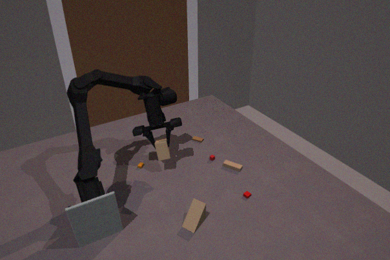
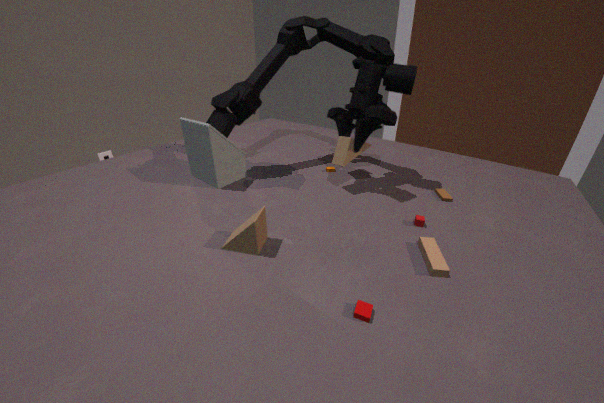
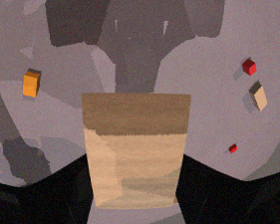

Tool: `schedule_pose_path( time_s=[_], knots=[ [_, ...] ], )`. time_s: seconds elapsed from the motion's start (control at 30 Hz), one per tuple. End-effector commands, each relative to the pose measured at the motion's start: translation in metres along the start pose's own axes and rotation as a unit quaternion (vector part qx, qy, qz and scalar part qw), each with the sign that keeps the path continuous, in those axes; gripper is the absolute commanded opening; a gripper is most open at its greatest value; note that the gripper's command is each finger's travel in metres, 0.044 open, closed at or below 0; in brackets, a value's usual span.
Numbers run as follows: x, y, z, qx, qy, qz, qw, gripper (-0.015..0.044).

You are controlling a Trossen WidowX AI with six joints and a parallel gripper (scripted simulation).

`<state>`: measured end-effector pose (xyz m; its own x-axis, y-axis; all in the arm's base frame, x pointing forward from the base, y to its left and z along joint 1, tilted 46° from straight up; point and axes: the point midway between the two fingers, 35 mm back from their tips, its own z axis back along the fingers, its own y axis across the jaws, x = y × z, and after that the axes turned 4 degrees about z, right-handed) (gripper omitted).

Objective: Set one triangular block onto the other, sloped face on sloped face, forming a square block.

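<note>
My gripper (image 1: 159,139) (image 2: 354,141) (image 3: 134,155) is shut on a tan triangular block (image 1: 162,150) (image 2: 344,152) (image 3: 136,150) and holds it a little above the table near the arm's base. The block hangs tilted between the fingers. The other tan triangular block (image 1: 194,215) (image 2: 248,235) rests on the table nearer the front, its sloped face up, well apart from the gripper.
A flat tan slab (image 1: 232,165) (image 2: 434,256) (image 3: 259,98), a smaller tan piece (image 1: 197,139) (image 2: 443,194), two red cubes (image 1: 247,194) (image 2: 363,310) (image 1: 212,157) (image 2: 419,220) (image 3: 249,67) and a small orange block (image 1: 141,164) (image 2: 330,169) (image 3: 31,84) lie scattered. A grey-green panel (image 1: 94,219) (image 2: 207,154) stands by the arm's base.
</note>
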<state>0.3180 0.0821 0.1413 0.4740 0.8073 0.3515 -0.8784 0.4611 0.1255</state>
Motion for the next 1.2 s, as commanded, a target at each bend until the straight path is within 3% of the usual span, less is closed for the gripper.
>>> schedule_pose_path(
  time_s=[0.0,0.6,0.9,1.17],
  knots=[
    [-0.003,-0.001,-0.001,0.023,-0.030,-0.064,0.997,0.0000],
    [-0.008,-0.010,0.010,0.130,-0.154,-0.313,0.928,0.0000],
    [-0.011,-0.013,0.010,0.133,-0.157,-0.322,0.924,0.0000],
    [-0.041,-0.034,0.002,0.119,-0.149,-0.327,0.926,0.0000]
  ],
)
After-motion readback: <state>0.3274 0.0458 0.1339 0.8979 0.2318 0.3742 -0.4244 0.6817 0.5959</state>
